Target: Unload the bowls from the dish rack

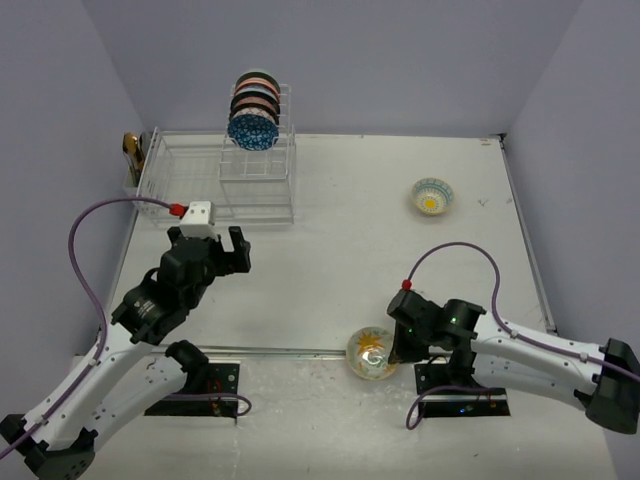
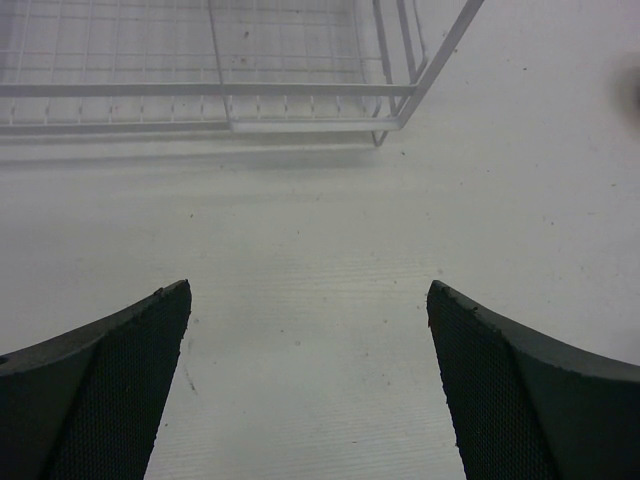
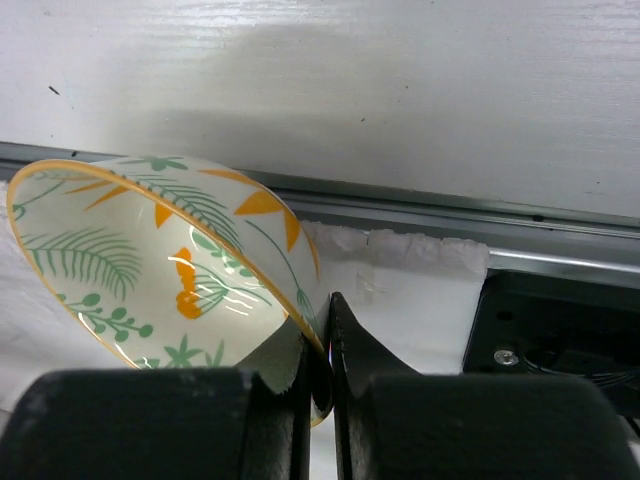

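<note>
The right gripper pinches the rim of 1 tilted leaf-patterned bowl at the table's near edge. This looks like the grasping step. The left gripper, spread wide and empty, faces the dish rack in the far-left corner, which still holds stacked bowls.

Pale lilac walls close me in left, back and right; the white table fills mid-frame, evenly lit.
</note>
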Controlling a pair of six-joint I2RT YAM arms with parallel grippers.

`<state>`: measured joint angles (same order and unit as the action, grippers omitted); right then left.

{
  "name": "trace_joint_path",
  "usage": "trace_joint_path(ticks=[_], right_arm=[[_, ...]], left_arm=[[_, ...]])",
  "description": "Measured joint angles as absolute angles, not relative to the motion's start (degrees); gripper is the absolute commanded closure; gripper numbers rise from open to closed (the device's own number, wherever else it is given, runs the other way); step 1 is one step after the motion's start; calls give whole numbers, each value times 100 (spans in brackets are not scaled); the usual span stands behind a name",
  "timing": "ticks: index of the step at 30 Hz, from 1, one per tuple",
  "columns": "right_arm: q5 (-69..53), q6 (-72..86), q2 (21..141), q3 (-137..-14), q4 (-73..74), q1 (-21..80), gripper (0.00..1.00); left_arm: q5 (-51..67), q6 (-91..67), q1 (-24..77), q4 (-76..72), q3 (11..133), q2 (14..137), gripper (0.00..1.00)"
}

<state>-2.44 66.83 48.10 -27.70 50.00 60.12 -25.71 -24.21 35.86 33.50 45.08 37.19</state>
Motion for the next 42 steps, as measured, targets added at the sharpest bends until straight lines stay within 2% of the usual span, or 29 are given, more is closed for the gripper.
trace_joint_path(ticks=[7,13,14,24,34,42], right_arm=[[-14,6748,4644,-2864,5085,6016,100],[532,6357,5041,-3852,5275,5957,100],[635,6038,5439,-4322,5183,5682,100],[502,4421,6759,-5358,4202,3590,100],[294,3651,8630,-6770,3459,2357,100],[16,3485,10108,-7983,3238,1855,100]], left_arm=[[-2569,-2418,3583,3347,4508,3741,0],[-2569,-2416,3583,3332,4497,3765,0],[-2569,-2416,3583,3315,4462,3765,0],[-2569,-2412,3540,3282,4412,3514,0],[-2493,-2314,3374,3221,4407,3575,0],[-2480,-2294,3371,3212,4322,3566,0]])
